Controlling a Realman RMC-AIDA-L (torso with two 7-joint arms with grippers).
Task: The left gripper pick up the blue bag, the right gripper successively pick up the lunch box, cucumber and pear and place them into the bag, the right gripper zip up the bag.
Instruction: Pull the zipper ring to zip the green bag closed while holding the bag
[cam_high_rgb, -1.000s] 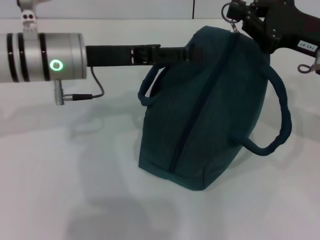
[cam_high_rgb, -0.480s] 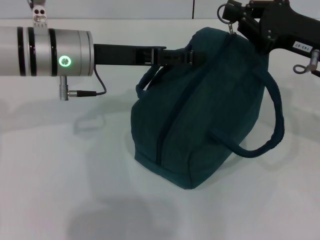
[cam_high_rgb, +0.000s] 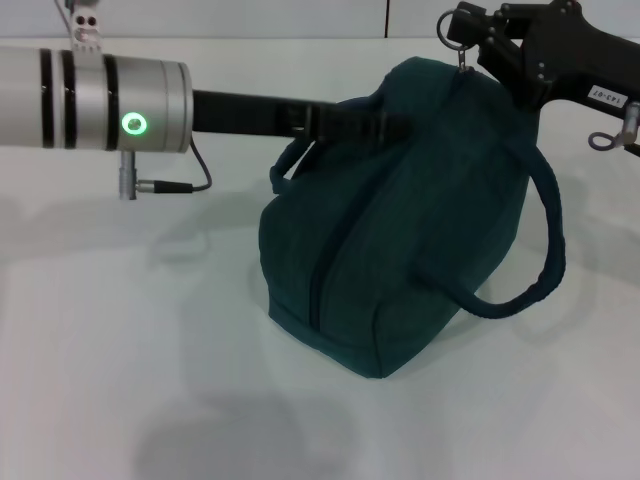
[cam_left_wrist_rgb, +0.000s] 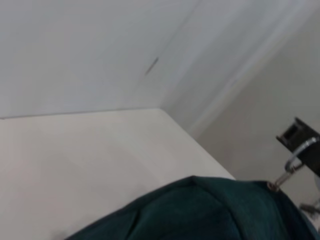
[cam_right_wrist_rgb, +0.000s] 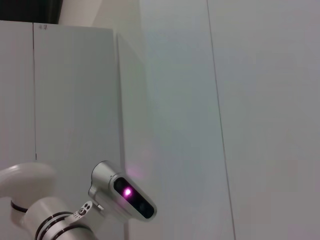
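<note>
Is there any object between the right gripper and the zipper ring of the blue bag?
No, nothing visible stands between them. The right gripper is already at the ring-pull on the top far end of the blue bag, and the zipper line looks closed. The left gripper reaches in at the bag's upper side, away from the ring.

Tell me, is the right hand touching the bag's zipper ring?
Touching. The head view shows the right hand at the blue bag's top end, with the zipper ring pulled taut against it.
</note>
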